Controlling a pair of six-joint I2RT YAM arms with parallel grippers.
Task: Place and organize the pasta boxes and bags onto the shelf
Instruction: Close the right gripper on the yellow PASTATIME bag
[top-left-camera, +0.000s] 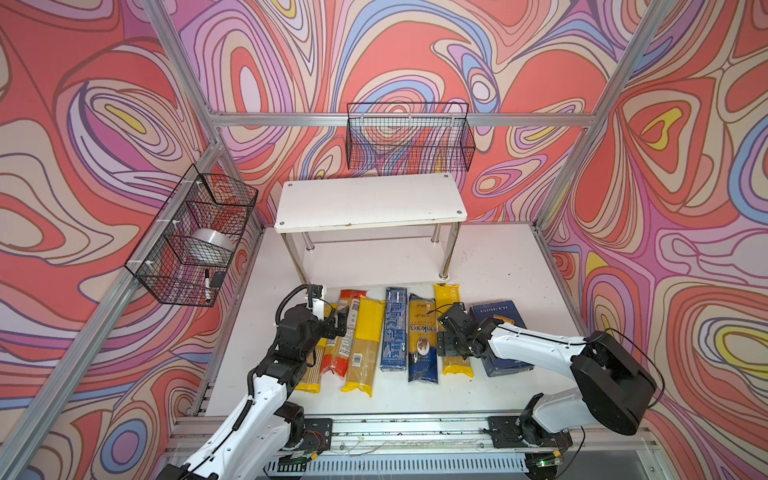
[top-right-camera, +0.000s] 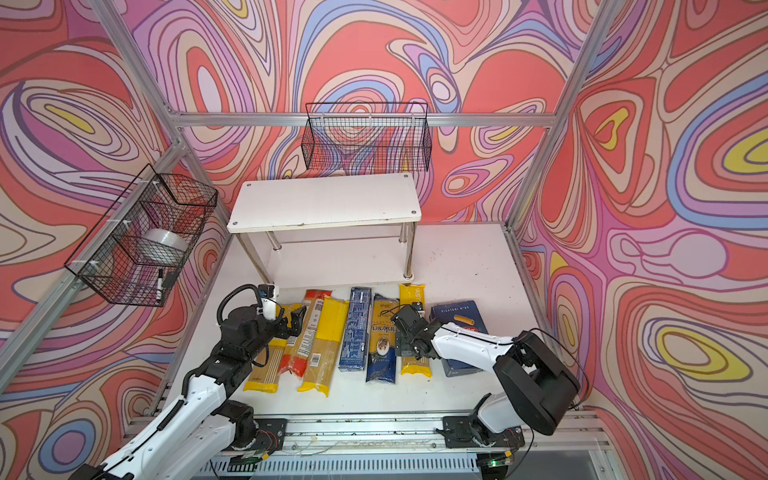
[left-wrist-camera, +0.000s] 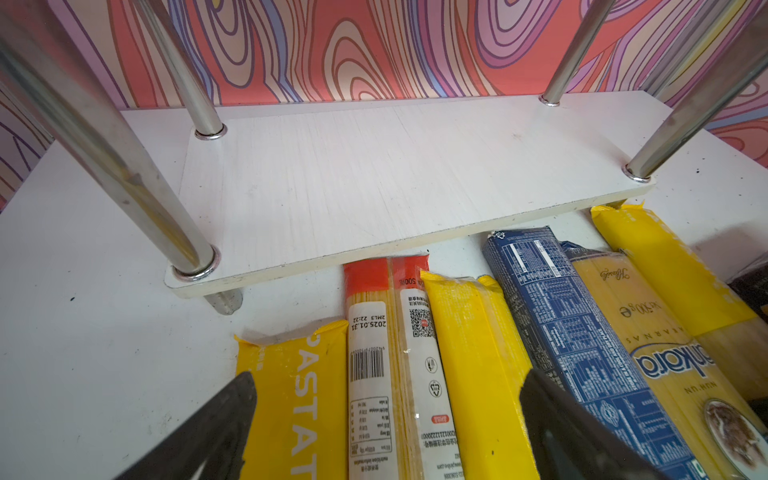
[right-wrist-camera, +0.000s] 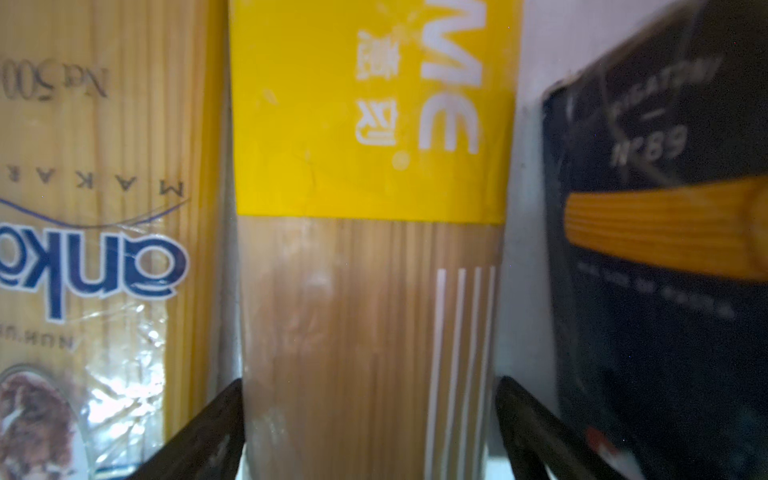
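**Seven pasta packs in a row, open grippers over both ends**

A wire basket (top-left-camera: 191, 237) on the left wall holds a tape roll (top-left-camera: 212, 245) and a pen (top-left-camera: 206, 286). A second basket (top-left-camera: 409, 137) hangs on the back wall above the shelf (top-left-camera: 370, 203), which stands at the back edge of the table (top-left-camera: 498, 257).

The packs lie side by side just before the shelf's front edge. From left to right they are:

- the left yellow packet (left-wrist-camera: 291, 374)
- the red-ended packet (left-wrist-camera: 386, 332)
- the middle yellow packet (top-left-camera: 368, 340)
- the narrow blue box (top-left-camera: 394, 332)
- the ankara packet (top-left-camera: 420, 332)
- the right yellow packet (right-wrist-camera: 365, 270)
- the rigatoni box (top-left-camera: 496, 309), nearest the table's right edge

The left gripper (left-wrist-camera: 388, 386) hovers wide open above the three leftmost packets and holds nothing. The shelf's chrome legs (left-wrist-camera: 124, 166) flank the lower board ahead of it.

The right gripper (right-wrist-camera: 368, 382) is spread wide astride the right yellow packet, crowded by the ankara packet and the rigatoni box. I cannot tell whether it touches the packet.
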